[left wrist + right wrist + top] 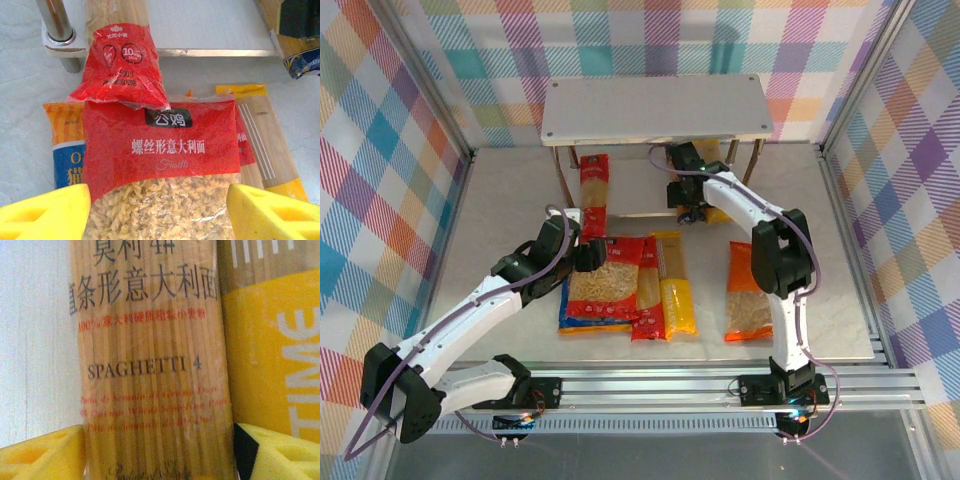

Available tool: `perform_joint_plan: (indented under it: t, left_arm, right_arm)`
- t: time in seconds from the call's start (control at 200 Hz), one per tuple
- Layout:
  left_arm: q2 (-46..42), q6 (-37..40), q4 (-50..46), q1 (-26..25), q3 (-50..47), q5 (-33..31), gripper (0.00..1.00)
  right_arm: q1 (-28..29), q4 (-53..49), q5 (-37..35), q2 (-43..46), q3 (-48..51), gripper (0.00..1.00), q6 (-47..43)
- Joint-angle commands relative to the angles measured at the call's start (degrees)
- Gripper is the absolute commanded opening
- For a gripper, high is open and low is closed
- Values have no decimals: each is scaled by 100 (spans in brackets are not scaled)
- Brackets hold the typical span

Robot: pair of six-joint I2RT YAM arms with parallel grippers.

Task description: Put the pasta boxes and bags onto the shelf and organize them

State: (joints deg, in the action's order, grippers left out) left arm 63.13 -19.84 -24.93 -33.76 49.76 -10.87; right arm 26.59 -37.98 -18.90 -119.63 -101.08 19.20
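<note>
Early going: right end effector (160, 452) flanks a spaghetti pack (150, 340) on the shelf (655, 110), grip unclear; left end effector (159, 212), spread, straddles the red bag (160, 145); 3 bags (748, 295) lie on the bench (500, 200).

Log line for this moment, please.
left end effector: open over red fusilli bag | right end effector: open, straddling spaghetti pack on lower shelf

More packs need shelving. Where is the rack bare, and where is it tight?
The pale grey top board is bare all over. On the lower board, a bare stretch lies between the long red spaghetti pack and the right claw. Tight: the lower board's right end, where that claw straddles a clear spaghetti pack beside a yellow pack.
</note>
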Motion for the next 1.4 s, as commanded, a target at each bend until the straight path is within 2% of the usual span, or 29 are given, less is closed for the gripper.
perform_joint_plan:
  t: [0.0, 0.43, 0.58, 0.75, 0.86, 0.915, 1.0, 1.115, 1.26, 1.395]
  left_arm:
    - [-134, 164, -272, -8, 94, 65, 72]
    - [-239, 131, -547, -153, 154, 119, 68]
    - [-48, 95, -720, -771, 359, -175, 66]
    - [499, -68, -689, -1786, 684, -389, 59]
    - [1061, -281, -290, -2336, 824, -182, 57]
    - [1326, -396, 97, -2470, 842, 147, 57]
    - [1735, -618, 685, -2478, 857, 539, 59]
    - [2296, -713, 846, -2291, 969, 445, 60]
    - [2906, -619, 1481, -1928, 946, 420, 60]
    - [3287, -564, 1305, -1781, 1214, 382, 60]
  right_arm:
    - [-14, 315, 53, 649, 349, 76, 21]
    - [181, 618, 282, 2016, 1744, 77, -62]
    - [393, 321, 437, 2752, 2523, 77, 77]
    - [500, -7, 429, 4177, 3555, 77, 434]
    - [503, -344, 180, 4972, 3937, 77, 567]
    - [496, -478, 107, 5230, 4028, 77, 604]
    - [499, -651, 159, 5452, 4052, 77, 640]
    - [496, -721, 283, 5597, 4069, 77, 693]
    - [497, -642, 424, 5694, 4166, 77, 718]
    - [498, -632, 455, 5714, 4223, 77, 725]
